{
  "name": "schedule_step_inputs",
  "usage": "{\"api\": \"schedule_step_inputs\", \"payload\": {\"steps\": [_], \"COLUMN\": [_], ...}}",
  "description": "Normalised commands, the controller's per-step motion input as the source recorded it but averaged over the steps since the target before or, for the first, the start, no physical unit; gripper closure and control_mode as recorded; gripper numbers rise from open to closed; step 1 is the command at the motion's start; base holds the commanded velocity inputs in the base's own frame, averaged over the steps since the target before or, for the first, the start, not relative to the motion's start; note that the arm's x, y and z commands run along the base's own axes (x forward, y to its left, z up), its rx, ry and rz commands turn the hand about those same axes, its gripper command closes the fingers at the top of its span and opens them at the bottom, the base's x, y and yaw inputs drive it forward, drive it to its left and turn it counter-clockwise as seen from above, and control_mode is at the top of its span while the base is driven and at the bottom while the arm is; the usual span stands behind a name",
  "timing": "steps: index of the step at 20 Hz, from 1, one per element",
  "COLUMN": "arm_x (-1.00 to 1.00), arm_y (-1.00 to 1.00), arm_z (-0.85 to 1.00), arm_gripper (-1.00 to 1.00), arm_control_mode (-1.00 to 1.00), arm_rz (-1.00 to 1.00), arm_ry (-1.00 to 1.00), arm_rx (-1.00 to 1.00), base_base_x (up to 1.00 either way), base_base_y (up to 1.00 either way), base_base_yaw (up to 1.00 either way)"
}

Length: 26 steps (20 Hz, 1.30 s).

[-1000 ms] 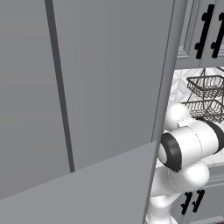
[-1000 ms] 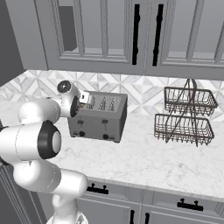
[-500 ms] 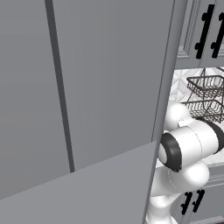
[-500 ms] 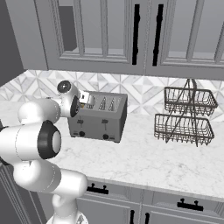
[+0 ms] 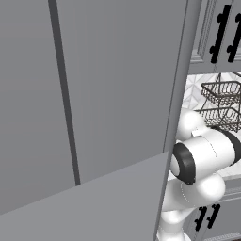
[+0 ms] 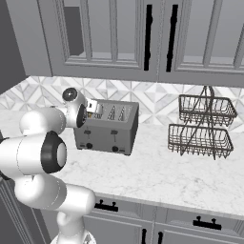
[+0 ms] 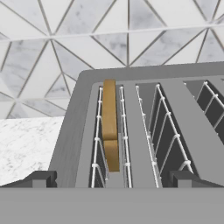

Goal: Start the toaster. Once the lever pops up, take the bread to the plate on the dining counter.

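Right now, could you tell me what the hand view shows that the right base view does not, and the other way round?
The hand view looks down into the toaster's slots, where the bread stands on edge in the leftmost slot, between wire guides. The gripper hangs just above that end, its finger tips set wide apart.

The right base view alone gives the toaster's dark front face, the wire basket rack to its right, the upper cabinets and the drawers below the counter.

Both share the grey toaster and the triangle-tiled backsplash.

toaster (image 6: 108, 126): grey box, upright on counter | bread (image 7: 110, 122): tan slice, on edge in leftmost slot
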Motion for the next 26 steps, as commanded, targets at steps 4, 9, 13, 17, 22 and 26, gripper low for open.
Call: {"api": "schedule_step_inputs", "payload": {"steps": [4, 9, 13, 17, 22, 26], "arm_x": [0.0, 0.0, 0.0, 0.0, 0.0, 0.0], "arm_y": [0.0, 0.0, 0.0, 0.0, 0.0, 0.0], "arm_z": [0.0, 0.0, 0.0, 0.0, 0.0, 0.0], "arm_gripper": [-1.0, -1.0, -1.0, -1.0, -1.0, -1.0], "arm_control_mode": [-1.0, -1.0, -1.0, -1.0, -1.0, -1.0], "arm_rz": [0.0, 0.0, 0.0, 0.0, 0.0, 0.0], "arm_ry": [0.0, 0.0, 0.0, 0.0, 0.0, 0.0], "arm_rx": [0.0, 0.0, 0.0, 0.0, 0.0, 0.0], "base_base_x": [0.0, 0.0, 0.0, 0.0, 0.0, 0.0], "base_base_y": [0.0, 0.0, 0.0, 0.0, 0.0, 0.0], "base_base_yaw": [0.0, 0.0, 0.0, 0.0, 0.0, 0.0]}}
